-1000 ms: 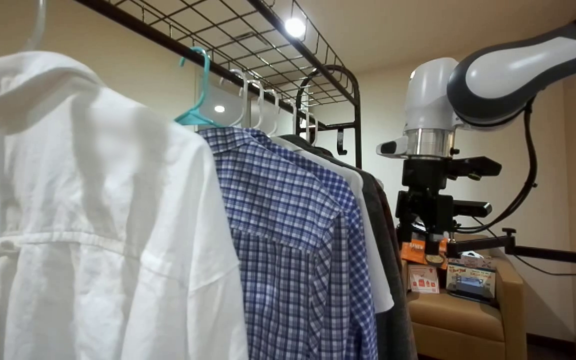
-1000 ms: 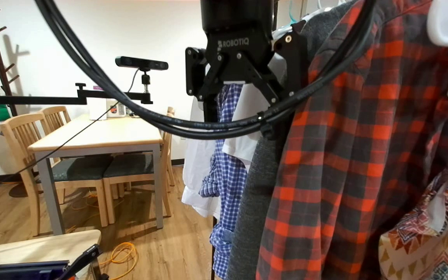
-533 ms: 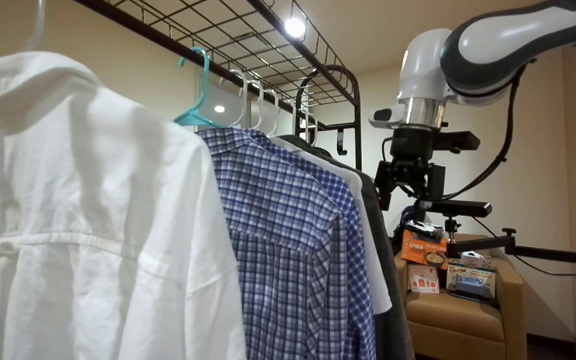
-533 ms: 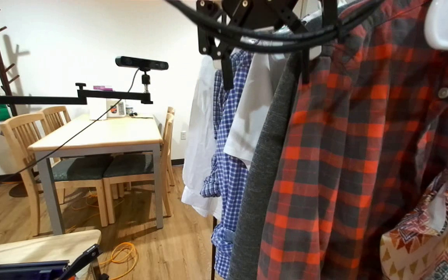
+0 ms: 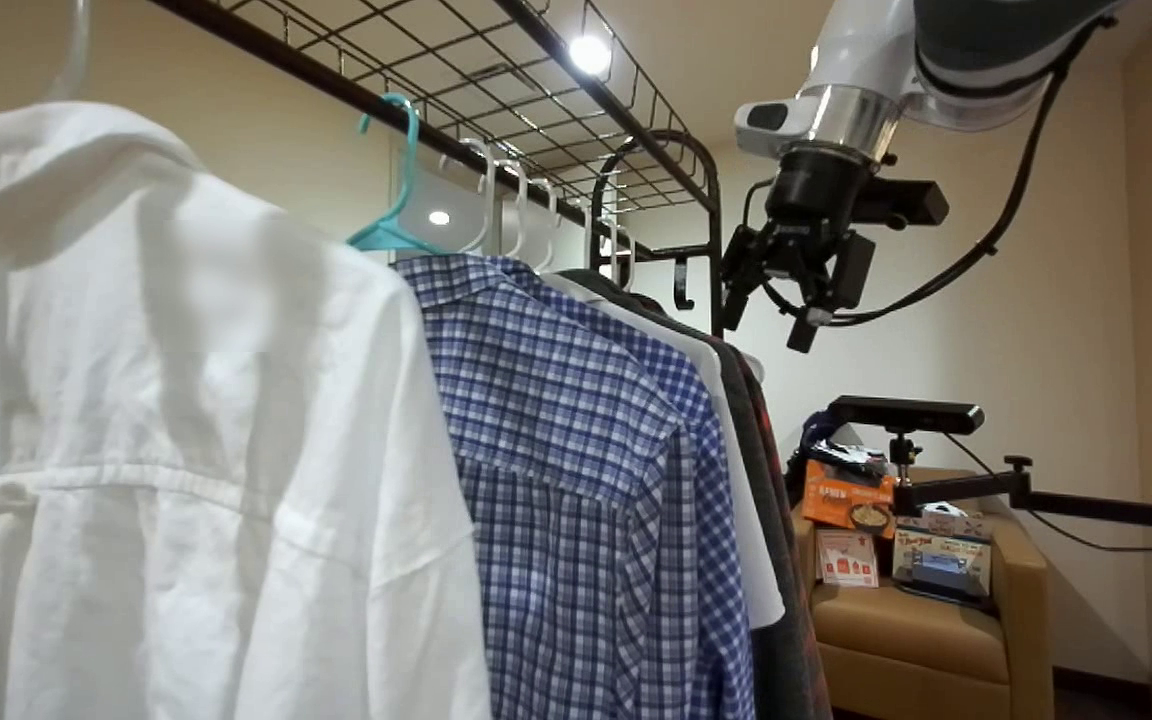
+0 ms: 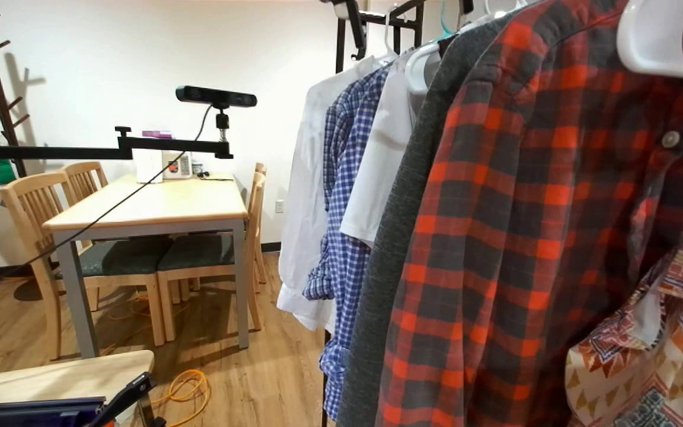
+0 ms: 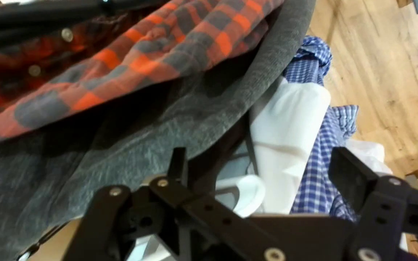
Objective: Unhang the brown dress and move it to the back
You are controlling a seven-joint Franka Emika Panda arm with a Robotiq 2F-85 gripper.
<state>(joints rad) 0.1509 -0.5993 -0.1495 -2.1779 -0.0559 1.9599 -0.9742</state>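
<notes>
The brown dress [image 7: 201, 174] shows in the wrist view as a dark brown strip between the dark grey-black shirt [image 7: 212, 116] and a white shirt [image 7: 285, 137]. The rounded end of its white hanger [image 7: 252, 194] sticks out beside it, and this hanger end [image 6: 417, 68] also shows in an exterior view. Most of the dress is hidden by the neighbouring clothes. My gripper [image 7: 263, 168] is open and empty. In the wrist view the hanger end lies between its fingers, but in an exterior view the gripper [image 5: 767, 322] is apart from the clothes, to their right.
A blue-and-white plaid shirt [image 5: 556, 400], a white shirt [image 5: 186, 400] and a red plaid shirt [image 6: 495, 237] hang on the rack's rail [image 5: 316, 75]. A camera on a black arm [image 5: 906, 412] stands below the gripper. A tan armchair [image 5: 916, 630] is behind.
My gripper has risen from beside the clothes to above shoulder level and has tilted. It stays open. The red plaid shirt has shifted slightly left in an exterior view.
</notes>
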